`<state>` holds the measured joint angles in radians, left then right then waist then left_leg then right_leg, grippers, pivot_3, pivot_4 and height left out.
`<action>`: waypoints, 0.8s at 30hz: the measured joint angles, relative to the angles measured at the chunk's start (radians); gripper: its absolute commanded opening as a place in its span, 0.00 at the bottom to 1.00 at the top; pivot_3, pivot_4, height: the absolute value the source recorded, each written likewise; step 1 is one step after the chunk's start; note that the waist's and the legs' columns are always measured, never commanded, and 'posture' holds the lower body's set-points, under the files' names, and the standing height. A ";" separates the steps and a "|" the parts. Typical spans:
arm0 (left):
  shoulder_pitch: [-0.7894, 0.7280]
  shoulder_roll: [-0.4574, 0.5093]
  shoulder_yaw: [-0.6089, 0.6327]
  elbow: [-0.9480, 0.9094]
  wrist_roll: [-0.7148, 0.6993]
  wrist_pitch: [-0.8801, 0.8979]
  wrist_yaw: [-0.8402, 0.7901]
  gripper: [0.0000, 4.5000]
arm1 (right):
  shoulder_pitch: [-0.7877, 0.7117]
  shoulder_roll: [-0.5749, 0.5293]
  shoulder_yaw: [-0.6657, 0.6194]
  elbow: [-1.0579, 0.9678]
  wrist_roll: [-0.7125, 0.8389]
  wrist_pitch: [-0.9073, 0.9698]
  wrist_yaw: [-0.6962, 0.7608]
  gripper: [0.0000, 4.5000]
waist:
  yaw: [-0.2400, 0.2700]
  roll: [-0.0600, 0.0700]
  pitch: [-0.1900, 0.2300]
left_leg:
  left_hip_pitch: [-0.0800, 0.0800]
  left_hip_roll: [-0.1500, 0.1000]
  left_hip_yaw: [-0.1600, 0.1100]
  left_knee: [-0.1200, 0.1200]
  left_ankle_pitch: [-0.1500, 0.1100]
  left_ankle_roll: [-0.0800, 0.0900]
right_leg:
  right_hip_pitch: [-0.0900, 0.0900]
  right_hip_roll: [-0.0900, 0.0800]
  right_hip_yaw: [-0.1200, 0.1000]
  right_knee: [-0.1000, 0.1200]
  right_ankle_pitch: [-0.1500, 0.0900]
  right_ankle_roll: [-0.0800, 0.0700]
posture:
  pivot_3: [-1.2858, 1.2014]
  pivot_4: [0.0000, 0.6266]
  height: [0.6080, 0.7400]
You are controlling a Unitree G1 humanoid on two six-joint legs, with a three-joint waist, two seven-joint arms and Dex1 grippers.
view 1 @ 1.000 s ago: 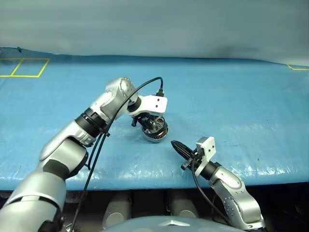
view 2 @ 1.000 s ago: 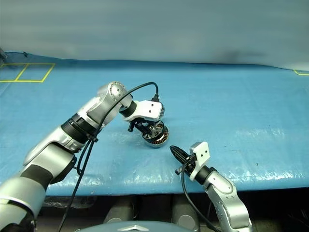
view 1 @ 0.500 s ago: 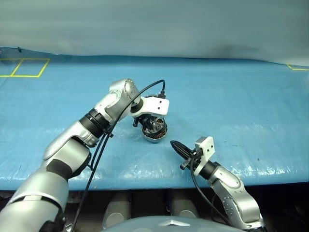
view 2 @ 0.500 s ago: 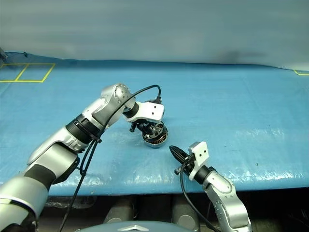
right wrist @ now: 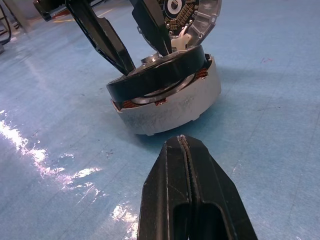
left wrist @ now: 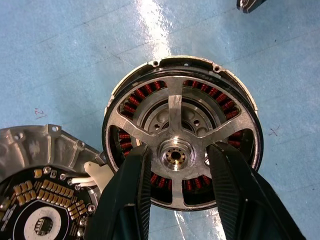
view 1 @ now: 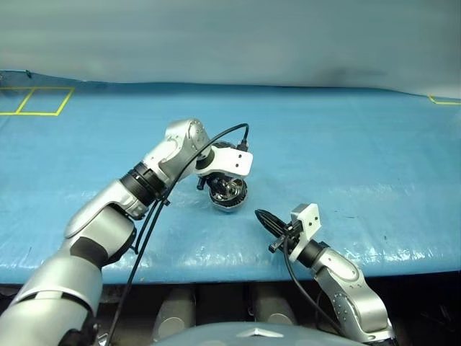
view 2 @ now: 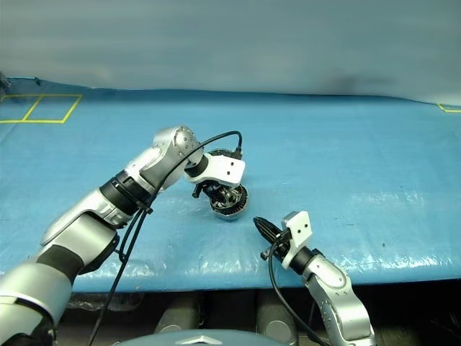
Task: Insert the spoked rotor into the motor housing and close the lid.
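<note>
Left wrist view: left fingers [left wrist: 131, 200] clamp spoked rotor [left wrist: 181, 131] hub inside motor housing [right wrist: 172, 102]; right fingers [right wrist: 189, 197] together

One motor housing [left wrist: 235, 85] sits on the single blue surface [view 1: 360, 151], with one spoked rotor [left wrist: 175, 120] in it and one hinged lid [left wrist: 45, 200] standing open beside it. The rotor shows several silver spokes around one hub. There are two tools, the left tool [left wrist: 176, 200] and the right tool [right wrist: 186, 190], each with two black fingers, and one yellow-taped double square [view 1: 32, 101] marks the far corner.
</note>
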<state>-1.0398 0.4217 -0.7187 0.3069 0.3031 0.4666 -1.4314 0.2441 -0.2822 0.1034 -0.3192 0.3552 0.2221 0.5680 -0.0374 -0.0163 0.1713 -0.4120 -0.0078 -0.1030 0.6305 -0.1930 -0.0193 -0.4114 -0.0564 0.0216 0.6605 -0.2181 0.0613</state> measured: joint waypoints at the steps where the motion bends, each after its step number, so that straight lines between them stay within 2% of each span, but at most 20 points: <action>1: 0.000 -0.001 0.000 0.002 0.002 -0.001 0.000 0.32 | 0.000 0.000 0.000 0.000 0.000 0.000 0.000 0.00 | 0.000 0.000 0.000 | 0.000 0.000 0.000 0.000 0.000 0.000 | 0.000 0.000 0.000 0.000 0.000 0.000 | 0.52 0.24 1.00; 5: 0.000 -0.007 0.000 0.008 0.010 -0.005 -0.001 0.32 | 0.000 -0.001 0.004 0.000 -0.001 0.000 -0.001 0.00 | 0.001 0.000 0.000 | 0.000 0.000 0.000 0.000 0.000 0.000 | 0.000 0.000 0.000 0.000 0.000 0.000 | 0.52 0.24 1.00; 14: -0.001 -0.030 -0.004 0.014 0.011 -0.017 -0.027 0.97 | 0.005 -0.002 0.003 0.000 -0.013 0.000 -0.008 0.00 | 0.001 0.000 0.000 | 0.000 0.000 0.000 0.000 0.000 0.000 | 0.000 0.000 0.000 0.000 0.000 0.000 | 0.52 0.24 1.00; 20: -0.003 -0.033 0.007 0.010 -0.005 -0.012 -0.031 0.99 | 0.007 -0.002 0.003 0.000 -0.014 0.001 -0.009 0.00 | 0.001 0.000 0.000 | 0.000 0.000 0.000 0.000 0.000 0.000 | 0.000 0.000 0.000 0.000 0.000 0.000 | 0.52 0.24 1.00; 24: 0.006 -0.015 0.084 -0.078 -0.072 0.047 -0.034 0.99 | 0.005 -0.002 0.002 -0.001 -0.014 0.006 -0.009 0.00 | 0.000 0.000 0.000 | -0.001 0.000 0.000 0.000 0.000 0.000 | -0.001 0.000 0.000 0.000 0.000 0.000 | 0.52 0.24 1.00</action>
<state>-1.0333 0.4067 -0.6343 0.2290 0.2315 0.5134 -1.4656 0.2489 -0.2845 0.1057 -0.3204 0.3417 0.2279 0.5590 -0.0371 -0.0163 0.1715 -0.4128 -0.0078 -0.1032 0.6304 -0.1930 -0.0193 -0.4121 -0.0567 0.0216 0.6603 -0.2181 0.0613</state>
